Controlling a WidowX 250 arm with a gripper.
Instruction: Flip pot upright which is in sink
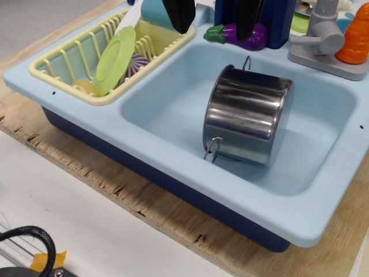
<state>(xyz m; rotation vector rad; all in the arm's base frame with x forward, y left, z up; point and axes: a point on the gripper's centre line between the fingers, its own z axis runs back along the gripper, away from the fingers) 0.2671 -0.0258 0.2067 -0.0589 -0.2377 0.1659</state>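
Pot (249,118) lies sideways; end effector (214,14) gapes, holding nothing.

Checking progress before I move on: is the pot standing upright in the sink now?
No, the pot lies on its side in the sink basin, its rim and wire handles facing left.

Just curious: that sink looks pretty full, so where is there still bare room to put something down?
Bare basin floor lies left of the pot, toward the yellow dish rack, inside the sink. The rack and the ledge around the faucet are crowded.
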